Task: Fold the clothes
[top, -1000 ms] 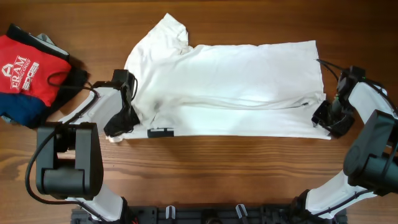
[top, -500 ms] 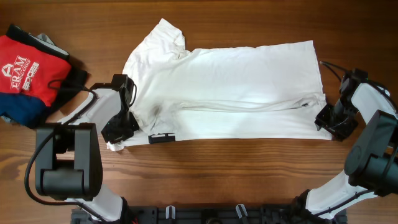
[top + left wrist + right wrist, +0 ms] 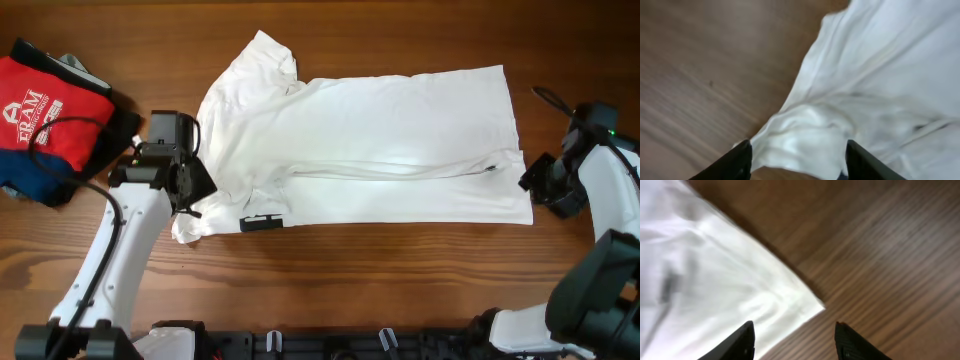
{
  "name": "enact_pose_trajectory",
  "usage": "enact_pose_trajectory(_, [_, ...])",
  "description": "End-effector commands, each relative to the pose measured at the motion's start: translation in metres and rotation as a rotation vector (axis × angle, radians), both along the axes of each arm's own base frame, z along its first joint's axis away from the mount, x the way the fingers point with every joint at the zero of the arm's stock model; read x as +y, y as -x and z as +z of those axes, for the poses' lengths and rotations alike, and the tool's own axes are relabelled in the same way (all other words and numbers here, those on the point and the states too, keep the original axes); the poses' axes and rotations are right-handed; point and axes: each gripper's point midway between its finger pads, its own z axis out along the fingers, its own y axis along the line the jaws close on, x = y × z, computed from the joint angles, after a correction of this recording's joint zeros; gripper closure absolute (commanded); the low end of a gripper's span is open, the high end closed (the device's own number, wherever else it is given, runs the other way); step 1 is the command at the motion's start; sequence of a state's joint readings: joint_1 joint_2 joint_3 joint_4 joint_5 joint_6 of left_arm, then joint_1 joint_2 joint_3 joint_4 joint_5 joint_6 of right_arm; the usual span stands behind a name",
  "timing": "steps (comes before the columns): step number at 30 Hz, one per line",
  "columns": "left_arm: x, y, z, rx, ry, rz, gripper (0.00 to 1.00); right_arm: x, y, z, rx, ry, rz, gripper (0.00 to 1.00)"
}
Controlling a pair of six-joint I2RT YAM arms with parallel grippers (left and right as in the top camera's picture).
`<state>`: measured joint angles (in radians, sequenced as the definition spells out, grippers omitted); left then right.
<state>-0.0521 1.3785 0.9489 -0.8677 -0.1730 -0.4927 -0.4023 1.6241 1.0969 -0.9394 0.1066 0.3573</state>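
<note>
clothes (image 3: 370, 140) flat on wooden table (image 3: 400, 275) | left gripper (image 3: 797, 151) parted | right gripper (image 3: 794, 330) parted, empty

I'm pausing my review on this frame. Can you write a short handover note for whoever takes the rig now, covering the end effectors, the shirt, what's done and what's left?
Grip: the left end effector is open over a bunched corner of the white shirt and holds nothing. The right end effector is open just off the shirt's opposite near corner, also holding nothing.
Things: the shirt lies lengthwise across the table, with its black label patch at the near edge. The red garment sits apart, beyond the left arm.
Done: one lengthwise fold seems to be laid, with a crease running along the shirt.
Left: smooth the bunched corner, then fold the shirt smaller.
</note>
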Motion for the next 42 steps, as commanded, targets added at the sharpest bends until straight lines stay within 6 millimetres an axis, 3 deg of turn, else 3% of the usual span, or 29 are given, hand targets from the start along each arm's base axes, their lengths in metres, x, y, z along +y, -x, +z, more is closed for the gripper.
enact_pose_trajectory(1, [-0.025,-0.034,0.019,-0.140,0.090,-0.188,0.36,0.028,-0.017,0.021,-0.149,-0.128,0.132,0.45])
enact_pose_trajectory(6, [-0.035,-0.107,0.066,-0.281,0.061,-0.328,0.28,0.044,-0.019,0.055,-0.271,-0.154,0.226,0.38])
enact_pose_trajectory(9, [-0.041,-0.162,0.076,-0.301,0.041,-0.411,0.23,0.046,-0.014,0.064,-0.283,-0.141,0.253,0.37])
enact_pose_trajectory(14, [-0.046,-0.245,0.046,-0.288,0.008,-0.500,0.21,0.048,-0.010,0.063,-0.267,-0.150,0.250,0.37])
enact_pose_trajectory(17, [-0.048,-0.273,0.011,-0.273,-0.013,-0.547,0.18,0.048,-0.010,0.063,-0.268,-0.150,0.251,0.37])
enact_pose_trajectory(20, [-0.048,-0.284,-0.028,-0.253,-0.008,-0.548,0.17,0.048,-0.009,0.063,-0.266,-0.151,0.250,0.38])
enact_pose_trajectory(23, [-0.053,-0.286,-0.053,-0.233,0.019,-0.562,0.17,0.048,-0.009,0.063,-0.265,-0.151,0.250,0.37])
enact_pose_trajectory(31, [-0.056,-0.277,-0.101,-0.148,0.049,-0.566,0.18,0.049,-0.009,0.063,-0.264,-0.151,0.250,0.37])
enact_pose_trajectory(33, [-0.061,-0.264,-0.111,-0.092,0.077,-0.576,0.29,0.049,-0.009,0.063,-0.264,-0.151,0.249,0.37])
enact_pose_trajectory(35, [-0.063,-0.252,-0.116,-0.040,0.090,-0.579,0.58,0.049,-0.009,0.063,-0.264,-0.151,0.249,0.37])
enact_pose_trajectory(37, [-0.063,-0.247,-0.117,-0.020,0.095,-0.578,0.75,0.048,-0.009,0.063,-0.264,-0.151,0.249,0.37])
enact_pose_trajectory(39, [-0.061,-0.246,-0.118,-0.012,0.096,-0.574,0.77,0.049,-0.009,0.063,-0.264,-0.151,0.250,0.37])
enact_pose_trajectory(42, [-0.061,-0.246,-0.118,-0.015,0.096,-0.572,0.89,0.049,-0.009,0.063,-0.264,-0.152,0.249,0.37])
